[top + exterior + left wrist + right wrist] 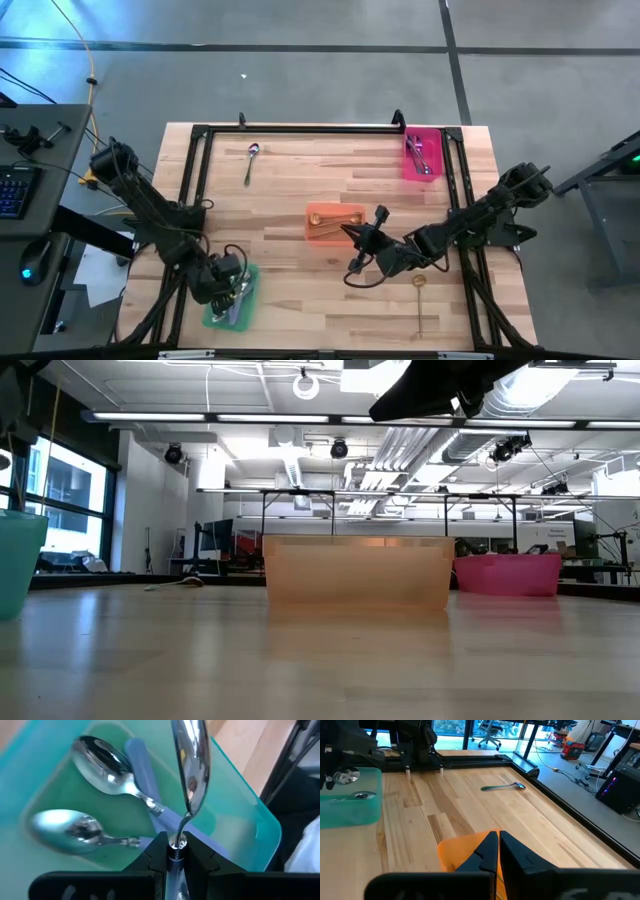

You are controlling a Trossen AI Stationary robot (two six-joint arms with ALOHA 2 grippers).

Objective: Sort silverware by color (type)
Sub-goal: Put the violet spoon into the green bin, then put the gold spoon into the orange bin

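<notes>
My left gripper [176, 851] hangs over the green tray [232, 298] at the table's near left and is shut on a silver spoon with a blue handle [192, 765]. Two more blue-handled spoons [102, 757] [70, 826] lie flat in that tray. My right gripper [498, 851] is shut with nothing showing between its fingers, above the orange tray [335, 221], which holds gold pieces. A gold spoon [420, 298] lies on the table near the right. A silver spoon [250, 160] lies at the far left. The pink tray [421, 155] holds more pieces. My left gripper pinches the spoon between its two fingers at the neck [178, 839], where the bowl meets the blue handle. The bowl [192, 765] sticks out past the fingertips along their line. The spoon is lifted clear above the green tray [350, 802].
Black frame rails run along the table's left, right and far edges [320, 128]. Bare wood lies between the three trays. In the low view the orange tray [355, 572] stands in the middle, the pink tray [508, 573] to its right, the green tray [18, 565] at the left.
</notes>
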